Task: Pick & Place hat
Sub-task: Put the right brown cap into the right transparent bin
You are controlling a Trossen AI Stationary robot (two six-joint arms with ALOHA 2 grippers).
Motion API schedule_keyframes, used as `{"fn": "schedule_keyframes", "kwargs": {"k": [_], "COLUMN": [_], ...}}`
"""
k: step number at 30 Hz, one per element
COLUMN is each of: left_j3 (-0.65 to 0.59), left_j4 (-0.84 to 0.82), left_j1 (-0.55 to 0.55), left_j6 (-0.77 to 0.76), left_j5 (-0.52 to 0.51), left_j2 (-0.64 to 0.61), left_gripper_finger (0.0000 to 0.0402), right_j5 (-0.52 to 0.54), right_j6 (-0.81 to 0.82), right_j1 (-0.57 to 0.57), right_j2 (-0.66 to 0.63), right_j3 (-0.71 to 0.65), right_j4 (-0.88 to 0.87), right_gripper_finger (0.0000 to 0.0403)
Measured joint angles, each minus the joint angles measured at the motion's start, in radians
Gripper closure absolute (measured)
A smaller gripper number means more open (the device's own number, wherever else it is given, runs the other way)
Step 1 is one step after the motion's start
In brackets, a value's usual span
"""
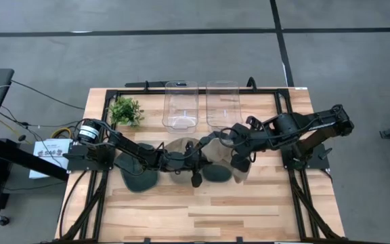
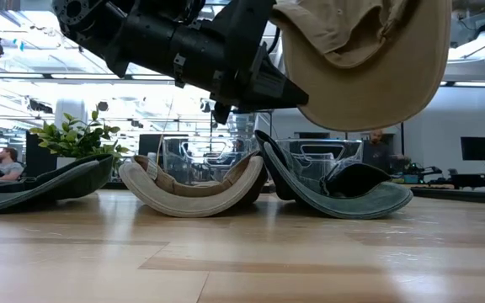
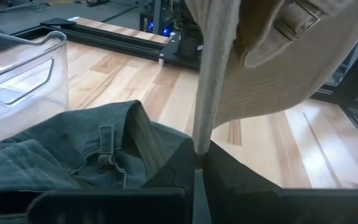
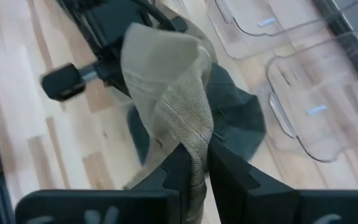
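Now | tan hat (image 4: 166, 93) (lifted off table) | pinched between both arms' jaws

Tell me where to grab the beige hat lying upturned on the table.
Grip the beige hat by its upturned brim edge, coming from above with one finger inside and one outside. It lies crown-down like a bowl, so the thin raised rim is the pinchable part; the dark green hat crowds one side.
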Motion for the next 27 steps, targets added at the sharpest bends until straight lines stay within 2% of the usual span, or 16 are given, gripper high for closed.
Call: {"fn": "schedule_keyframes", "kwargs": {"k": [9,19,27], "left_j3": [0.000,0.001,0.001], "left_j4": [-0.015,-0.053,-0.060], "left_j1": [0.008,0.023,0.024], "left_j6": [-0.055,-0.091,-0.092], "left_j5": [-0.026,-0.026,-0.027], "left_j2": [0.000,-0.002,-0.001], "left_gripper_finger": [0.0389,0.0389,0.0389], "right_j5": [0.072,0.078,0.133], "right_j6": [0.008,0.000,0.000], "right_j1": [0.000,-0.006,-0.007], "right_j2": [0.000,-0.010,-0.014], "right_j3": [0.000,0.001,0.052], "right_j4": [-0.089,-0.104,-0.142], "right_gripper_finger": [0.0376,0.0360,0.0387]}}
